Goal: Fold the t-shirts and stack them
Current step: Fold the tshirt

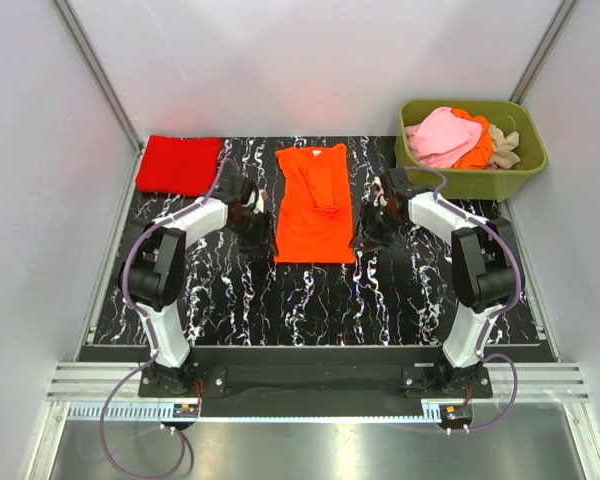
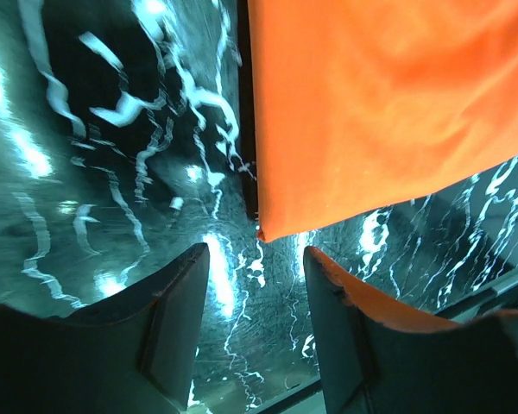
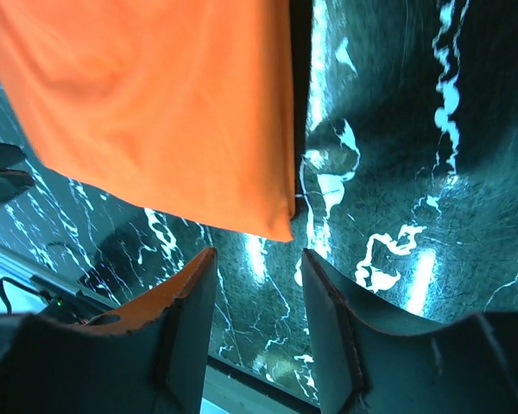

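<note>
Flat on the glossy black, white-veined counter (image 1: 230,290): one bright orange t-shirt (image 1: 315,205) of smooth soft cloth, folded to a long rectangle, between the two hands, a lower corner just ahead of each. Left hand (image 2: 255,259) and right hand (image 3: 257,259), two in all, dark and wedge-fingered, moderately parted, holding nothing. Beyond and outward of the left hand, one red t-shirt (image 1: 178,165) folded flat; beyond and outward of the right, one olive-green plastic tub (image 1: 525,170) with three crumpled: pink shirt (image 1: 445,135), orange shirt (image 1: 477,150), beige shirt (image 1: 505,145).
</note>
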`<control>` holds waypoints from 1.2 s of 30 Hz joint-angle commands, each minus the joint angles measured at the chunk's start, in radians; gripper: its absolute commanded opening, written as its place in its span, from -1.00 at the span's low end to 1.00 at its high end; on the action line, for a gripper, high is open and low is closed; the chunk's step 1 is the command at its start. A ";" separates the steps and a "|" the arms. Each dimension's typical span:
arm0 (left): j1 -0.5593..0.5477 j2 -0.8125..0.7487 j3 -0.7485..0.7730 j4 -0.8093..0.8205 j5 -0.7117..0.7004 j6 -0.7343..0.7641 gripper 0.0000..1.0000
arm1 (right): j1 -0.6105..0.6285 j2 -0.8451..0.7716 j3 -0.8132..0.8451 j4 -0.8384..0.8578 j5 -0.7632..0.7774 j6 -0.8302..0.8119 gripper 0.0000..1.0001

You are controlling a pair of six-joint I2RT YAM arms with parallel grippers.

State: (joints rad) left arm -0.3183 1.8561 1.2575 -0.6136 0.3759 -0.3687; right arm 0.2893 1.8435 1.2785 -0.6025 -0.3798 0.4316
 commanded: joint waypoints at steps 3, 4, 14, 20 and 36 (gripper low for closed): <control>-0.034 0.026 -0.053 0.118 0.067 -0.047 0.05 | 0.013 0.003 -0.039 0.063 -0.041 0.013 0.04; -0.038 0.031 -0.053 0.120 0.067 -0.049 0.05 | 0.014 0.011 -0.044 0.076 -0.042 0.009 0.04; -0.050 0.048 -0.072 0.132 0.075 -0.053 -0.71 | 0.019 0.079 -0.093 0.164 -0.088 0.015 -0.10; -0.068 -0.064 -0.174 0.141 0.029 -0.062 -1.00 | 0.031 -0.009 -0.203 0.205 -0.073 0.027 -1.00; -0.150 -0.354 -0.353 0.091 -0.106 -0.121 -0.05 | 0.175 -0.266 -0.377 0.152 0.100 0.087 -0.19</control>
State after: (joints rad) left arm -0.4950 1.5551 0.8299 -0.4984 0.3225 -0.5079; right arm 0.4633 1.6413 0.8425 -0.3801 -0.3836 0.5644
